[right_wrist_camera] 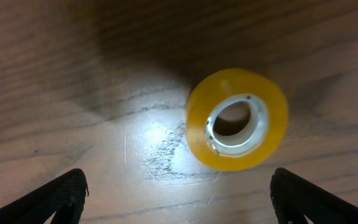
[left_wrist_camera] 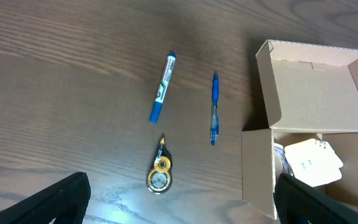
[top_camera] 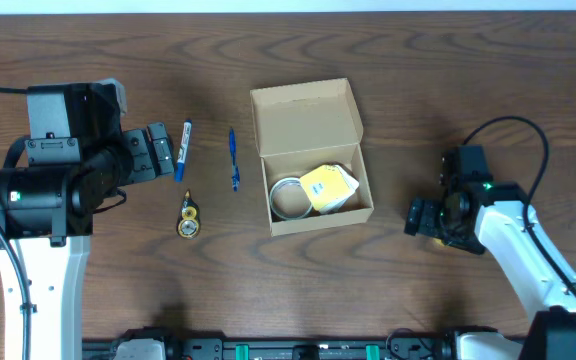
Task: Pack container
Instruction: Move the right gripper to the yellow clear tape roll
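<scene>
Overhead: rectangular tan cardboard container [top_camera: 304,118], flap raised, on grained table [top_camera: 368,300]; left pincer [top_camera: 172,152] and right pincer [top_camera: 415,215] released.

left of the box [top_camera: 313,160] i see a pen [top_camera: 233,158], a marker [top_camera: 183,150] and a tape dispenser [top_camera: 189,216] lying apart, bare table [top_camera: 210,185] between them. right of the box a tape roll [right_wrist_camera: 237,118] lies under my right gripper [top_camera: 418,216]; in front, the table is bare.
</scene>
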`<action>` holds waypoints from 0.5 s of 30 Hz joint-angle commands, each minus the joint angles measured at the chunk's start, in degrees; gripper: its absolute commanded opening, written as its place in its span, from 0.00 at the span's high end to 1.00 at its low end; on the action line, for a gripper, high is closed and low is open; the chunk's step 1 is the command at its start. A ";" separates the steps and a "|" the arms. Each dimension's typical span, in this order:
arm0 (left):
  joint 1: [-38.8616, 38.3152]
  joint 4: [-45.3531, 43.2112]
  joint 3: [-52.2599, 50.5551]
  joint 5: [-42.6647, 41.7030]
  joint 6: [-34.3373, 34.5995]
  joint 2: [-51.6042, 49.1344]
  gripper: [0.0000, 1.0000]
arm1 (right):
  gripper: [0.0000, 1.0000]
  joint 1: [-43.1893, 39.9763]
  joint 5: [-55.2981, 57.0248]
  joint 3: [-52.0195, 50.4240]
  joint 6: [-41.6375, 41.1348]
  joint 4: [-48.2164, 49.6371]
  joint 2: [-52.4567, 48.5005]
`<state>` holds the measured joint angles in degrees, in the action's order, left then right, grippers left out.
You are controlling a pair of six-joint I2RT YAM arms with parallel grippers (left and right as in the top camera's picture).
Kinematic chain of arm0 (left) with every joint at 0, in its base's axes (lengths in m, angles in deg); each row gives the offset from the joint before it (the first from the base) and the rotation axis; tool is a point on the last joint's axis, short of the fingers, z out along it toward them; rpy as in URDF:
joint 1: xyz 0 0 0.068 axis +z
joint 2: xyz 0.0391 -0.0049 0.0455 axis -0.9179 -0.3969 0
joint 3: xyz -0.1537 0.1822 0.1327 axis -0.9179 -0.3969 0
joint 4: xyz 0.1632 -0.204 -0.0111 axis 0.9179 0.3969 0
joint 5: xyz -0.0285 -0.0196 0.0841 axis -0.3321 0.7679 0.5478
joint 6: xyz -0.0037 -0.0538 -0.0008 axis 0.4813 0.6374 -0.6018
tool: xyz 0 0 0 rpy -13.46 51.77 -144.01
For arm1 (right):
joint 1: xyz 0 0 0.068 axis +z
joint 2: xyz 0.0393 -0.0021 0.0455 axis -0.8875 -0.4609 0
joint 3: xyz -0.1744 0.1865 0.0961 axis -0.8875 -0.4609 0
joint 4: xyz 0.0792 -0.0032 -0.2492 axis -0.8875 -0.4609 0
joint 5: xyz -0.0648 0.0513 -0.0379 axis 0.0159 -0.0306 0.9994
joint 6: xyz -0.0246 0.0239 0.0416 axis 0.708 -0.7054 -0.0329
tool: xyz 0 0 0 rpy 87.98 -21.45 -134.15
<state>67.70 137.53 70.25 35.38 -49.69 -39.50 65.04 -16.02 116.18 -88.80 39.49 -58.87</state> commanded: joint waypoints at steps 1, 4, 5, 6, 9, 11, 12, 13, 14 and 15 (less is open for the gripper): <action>0.28 -0.07 0.76 0.20 -1.03 -0.20 0.05 | 0.07 -0.42 -2.82 -0.90 1.29 1.03 0.42; 0.28 0.02 0.76 0.17 -1.01 -0.20 0.05 | 0.08 -0.42 -3.32 -0.90 2.32 1.88 0.42; 0.28 0.04 0.76 0.17 -1.01 -0.20 0.05 | 0.09 -0.42 -3.50 -0.90 2.51 2.14 0.39; 0.28 0.11 0.76 0.17 -1.01 -0.20 0.05 | 0.11 -0.42 -3.50 -0.92 2.58 2.45 0.39; 0.28 0.44 0.76 0.17 -1.01 -0.20 0.05 | 0.14 -0.42 -3.39 -1.25 2.95 3.72 0.39; 0.28 0.61 0.76 0.17 -1.01 -0.20 0.04 | 0.14 -0.42 -3.39 -1.29 3.45 4.33 0.26; 0.28 0.66 0.76 0.17 -1.01 -0.20 0.05 | 0.14 -0.42 -3.37 -1.29 3.82 4.72 0.09; 0.28 0.66 0.76 0.17 -1.01 -0.20 0.05 | 0.14 -0.42 -3.39 -1.29 4.17 4.92 -0.15; 0.28 0.63 0.76 0.17 -1.01 -0.20 0.05 | 0.13 -0.44 -3.39 -1.29 4.70 5.11 -0.59; 0.28 0.63 0.76 0.17 -1.01 -0.20 0.05 | 0.13 -0.44 -3.37 -1.29 5.18 5.18 -1.05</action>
<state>67.70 137.86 70.25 35.38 -49.69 -39.50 65.04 -19.21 115.48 -85.63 44.49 -58.94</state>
